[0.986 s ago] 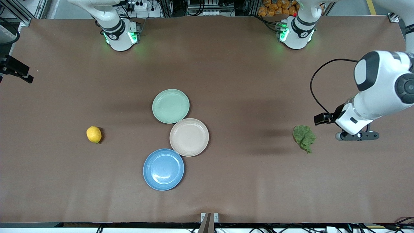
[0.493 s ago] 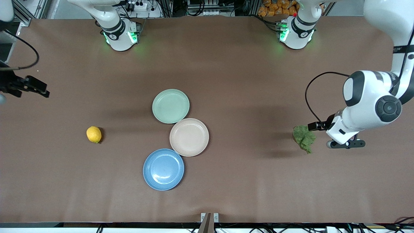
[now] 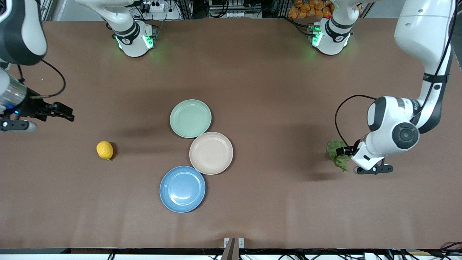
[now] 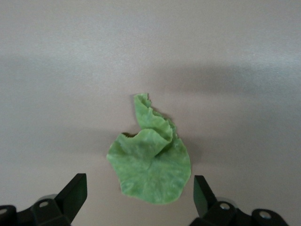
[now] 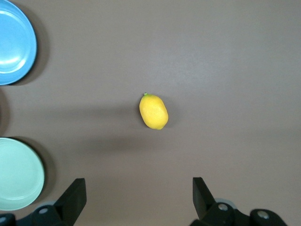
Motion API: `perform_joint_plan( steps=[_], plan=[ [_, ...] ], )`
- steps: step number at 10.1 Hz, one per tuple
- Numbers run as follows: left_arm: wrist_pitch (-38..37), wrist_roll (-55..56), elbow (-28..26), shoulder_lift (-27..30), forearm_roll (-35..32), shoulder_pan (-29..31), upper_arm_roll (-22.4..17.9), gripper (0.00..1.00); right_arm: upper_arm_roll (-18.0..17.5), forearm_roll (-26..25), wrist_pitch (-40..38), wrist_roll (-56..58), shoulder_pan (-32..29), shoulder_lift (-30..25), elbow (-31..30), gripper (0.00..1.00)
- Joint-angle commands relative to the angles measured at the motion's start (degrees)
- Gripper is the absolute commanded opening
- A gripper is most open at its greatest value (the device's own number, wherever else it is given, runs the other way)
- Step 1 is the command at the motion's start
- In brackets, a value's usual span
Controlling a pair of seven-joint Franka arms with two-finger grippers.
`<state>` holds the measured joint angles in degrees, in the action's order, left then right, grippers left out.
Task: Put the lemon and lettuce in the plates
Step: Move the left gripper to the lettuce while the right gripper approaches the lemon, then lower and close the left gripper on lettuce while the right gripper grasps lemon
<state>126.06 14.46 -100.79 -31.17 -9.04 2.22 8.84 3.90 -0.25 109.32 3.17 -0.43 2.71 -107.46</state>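
A pale green plate (image 3: 190, 118) is seen lying flat on the brown bench (image 3: 274, 90), near its middle. Orange items (image 3: 310, 8) are glimpsed piled past the bench's edge at the top of the front view, alongside cables and metal framing.

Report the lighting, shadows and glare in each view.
Front view: even light, broad soft arm shadows on the table, faint sheen on the blue plate. Left wrist view: pale and washed out, a wide shadow band above the lettuce. Right wrist view: sharp, a soft shadow band beside the lemon.
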Motion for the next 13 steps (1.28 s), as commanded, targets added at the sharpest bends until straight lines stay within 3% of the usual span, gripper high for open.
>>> perform_joint_plan(
  steps=[1, 6, 11, 12, 13],
  plan=[
    [2.2, 2.1, 0.9, -2.0, -1.9, -0.4, 0.2, 1.0, -0.4, -0.7, 6.3, -0.4, -0.4, 1.3, -5.5, 1.0],
    [4.4, 2.1, 0.8, -6.3, -2.1, -0.2, 0.2, 1.0, -0.4, -0.7, 20.5, 0.3, -1.5, 9.5, -12.4, 1.0],
    [4.4, 1.9, 0.9, -7.8, -1.9, 0.3, 0.1, 1.0, -0.4, -0.7, 31.7, 2.7, -1.4, 19.6, -12.6, 1.0],
    [4.4, 2.1, 0.9, -8.4, -1.9, 0.3, 0.1, 0.84, -0.4, -0.7, 33.0, 2.7, -1.3, 20.6, -12.4, 1.0],
    [4.4, 2.1, 0.9, -8.5, -1.9, 0.5, 0.1, 0.36, -0.4, -0.7, 34.2, 2.7, -1.4, 21.4, -12.4, 1.0]
  ],
)
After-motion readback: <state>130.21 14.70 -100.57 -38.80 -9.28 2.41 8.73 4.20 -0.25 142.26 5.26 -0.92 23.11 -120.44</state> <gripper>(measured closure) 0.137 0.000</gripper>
